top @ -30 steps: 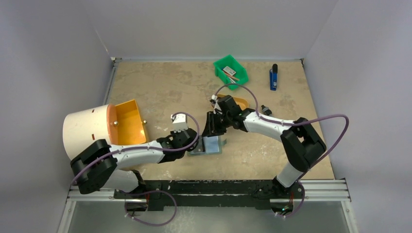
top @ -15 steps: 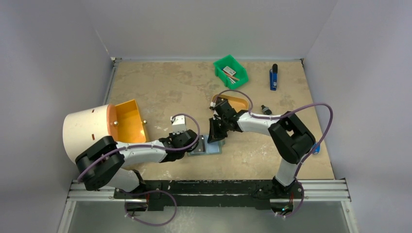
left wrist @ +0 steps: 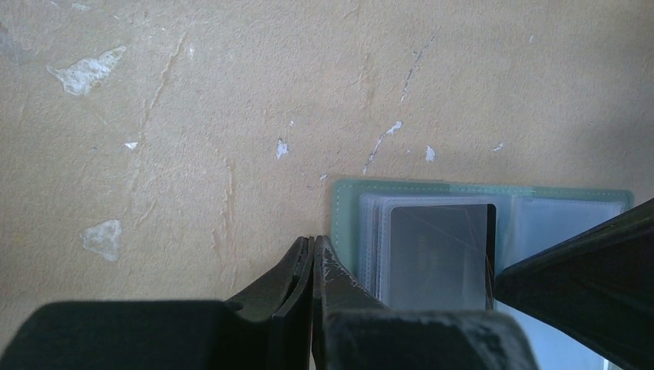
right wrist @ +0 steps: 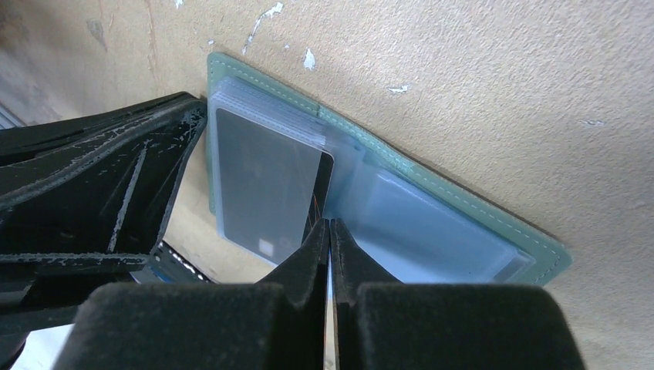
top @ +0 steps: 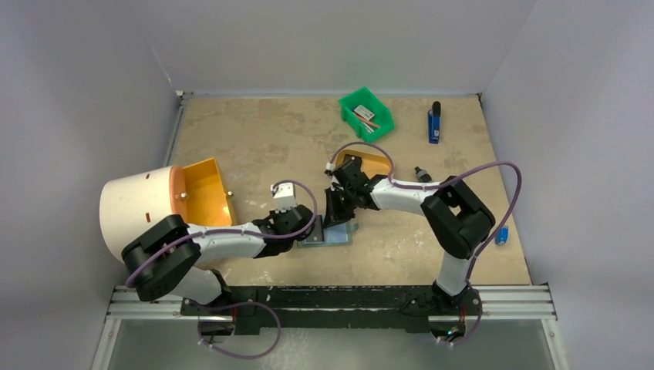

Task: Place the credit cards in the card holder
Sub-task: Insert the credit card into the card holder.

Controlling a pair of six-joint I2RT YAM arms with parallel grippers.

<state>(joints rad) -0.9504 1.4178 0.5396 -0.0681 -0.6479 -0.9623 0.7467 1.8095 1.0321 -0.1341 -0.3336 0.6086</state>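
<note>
Tan table (top: 254, 139) | wrist views and top view show credit card (right wrist: 266, 189) inside card holder (right wrist: 416, 223) | right gripper (right wrist: 330, 223), left gripper (left wrist: 312, 240): closed, empty, tips at holder.

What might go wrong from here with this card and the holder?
The credit card sits mostly in its pocket with a black edge out; the shut right fingers at that edge might slip over it or buckle it. The card holder lies loose on the table, only the shut left fingers at its edge, so it may slide. Both pairs of fingers are close and might collide.
</note>
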